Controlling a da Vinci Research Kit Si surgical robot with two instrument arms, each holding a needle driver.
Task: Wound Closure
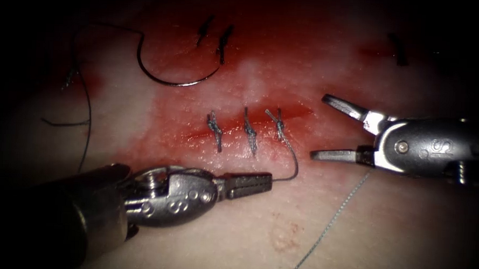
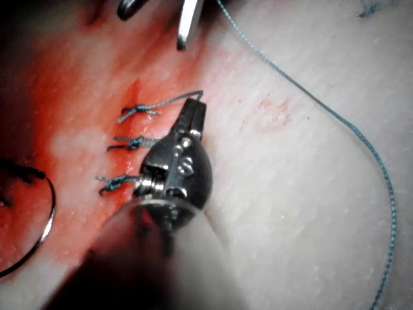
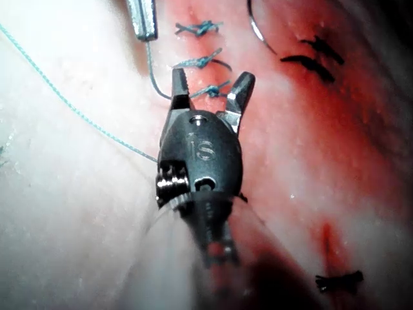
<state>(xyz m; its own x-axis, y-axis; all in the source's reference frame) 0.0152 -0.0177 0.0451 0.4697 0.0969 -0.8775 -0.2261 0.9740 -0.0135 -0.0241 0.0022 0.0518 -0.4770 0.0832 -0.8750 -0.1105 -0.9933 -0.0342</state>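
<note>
The cut (image 1: 300, 111) in the tissue (image 1: 386, 232) carries three knotted stitches (image 1: 250, 133). From the rightmost knot (image 1: 279, 126) a thread tail (image 1: 295, 164) arcs down to my left tool (image 1: 269, 180), whose jaws are shut on the tail's end (image 2: 193, 103). My right tool (image 1: 320, 127) stands open at the right end of the cut, holding nothing (image 3: 213, 81). The curved needle (image 1: 172, 78) lies free on the tissue surface, up and left of the cut, held by neither tool; its thread (image 1: 87, 106) trails off to the left.
Older dark stitches (image 1: 223, 42) sit beyond the cut, with another at the far right (image 1: 398, 49). A loose strand of thread (image 1: 330, 222) runs across the pale tissue at the lower right. Red fluid (image 1: 286, 55) covers the tissue around the cut.
</note>
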